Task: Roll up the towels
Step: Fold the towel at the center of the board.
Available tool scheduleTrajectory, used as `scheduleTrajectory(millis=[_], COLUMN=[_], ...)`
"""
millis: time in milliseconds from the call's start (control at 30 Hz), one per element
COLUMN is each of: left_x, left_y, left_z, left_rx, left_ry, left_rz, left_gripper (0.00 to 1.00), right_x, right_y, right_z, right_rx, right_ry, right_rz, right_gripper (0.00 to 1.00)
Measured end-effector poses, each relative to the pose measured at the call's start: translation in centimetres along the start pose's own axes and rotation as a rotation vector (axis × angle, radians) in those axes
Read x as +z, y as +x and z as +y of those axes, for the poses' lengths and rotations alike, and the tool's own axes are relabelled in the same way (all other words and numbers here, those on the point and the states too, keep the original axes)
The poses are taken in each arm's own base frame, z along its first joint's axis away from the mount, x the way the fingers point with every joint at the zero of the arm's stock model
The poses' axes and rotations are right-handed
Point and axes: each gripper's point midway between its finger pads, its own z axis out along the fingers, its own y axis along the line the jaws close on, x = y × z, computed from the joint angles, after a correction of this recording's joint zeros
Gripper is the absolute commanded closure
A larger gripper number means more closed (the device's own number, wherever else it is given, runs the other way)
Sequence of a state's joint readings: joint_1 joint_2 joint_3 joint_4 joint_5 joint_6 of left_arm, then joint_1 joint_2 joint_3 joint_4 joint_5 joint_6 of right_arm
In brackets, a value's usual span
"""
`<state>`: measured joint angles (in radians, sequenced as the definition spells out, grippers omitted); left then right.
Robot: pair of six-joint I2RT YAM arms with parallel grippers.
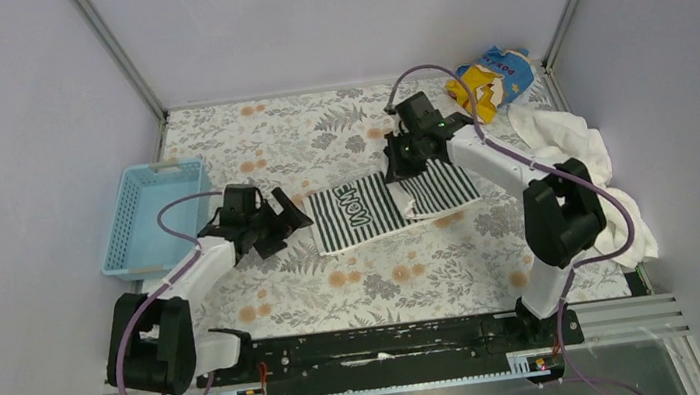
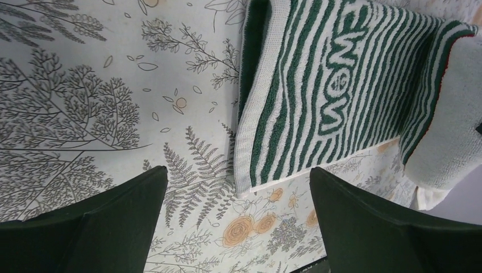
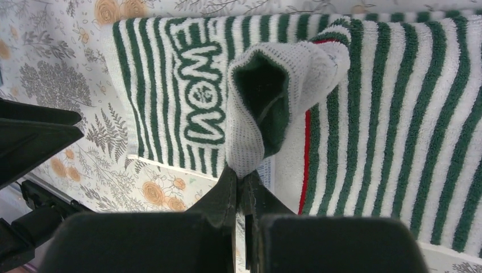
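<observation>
L jaws wide, R jaws tight

**Bench** point(image 1: 357, 287): flat top under a pale cover printed with grey ferns and orange flowers, walled on three sides.

Lying on it:
- Striped towel point(image 1: 358, 215), centre. The left part is flat with its lettering up; the right part is doubled over, one fold raised.
- Basket point(image 1: 149, 217), light blue plastic lattice, at 9 o'clock by the left wall.
- Printed cloth point(image 1: 493, 79), yellow and blue, crumpled in the 1 o'clock corner.
- White towel point(image 1: 576, 144), heaped along the 3 o'clock edge, just beside the printed cloth.
</observation>
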<state>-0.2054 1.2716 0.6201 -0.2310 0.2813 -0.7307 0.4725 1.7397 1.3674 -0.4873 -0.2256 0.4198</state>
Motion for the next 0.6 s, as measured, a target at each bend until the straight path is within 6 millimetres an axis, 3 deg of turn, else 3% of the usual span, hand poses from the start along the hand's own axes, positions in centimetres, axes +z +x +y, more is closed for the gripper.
scheduleTrajectory(millis=[133,367,600], left_x=[0.7,2.0,4.0], left_y=[0.7,1.2,1.8], left_z=[-0.1,0.0,0.2], left_rx=[0.003,0.001,-0.011], left_ry=[-0.002,-0.01,-0.012], left_rz=[0.023,0.039,0.058], left_gripper=[0.12,0.3,0.43], right_x=[1.0,0.6,0.9], right_y=[0.3,-0.6,-1.0], right_z=[2.0,4.8,6.0], right_rx=[-0.036,-0.078,-0.088], right_ry=[0.02,0.042,0.062], right_rz=[0.028,-0.009,-0.021], right_gripper=[1.0,1.0,0.99])
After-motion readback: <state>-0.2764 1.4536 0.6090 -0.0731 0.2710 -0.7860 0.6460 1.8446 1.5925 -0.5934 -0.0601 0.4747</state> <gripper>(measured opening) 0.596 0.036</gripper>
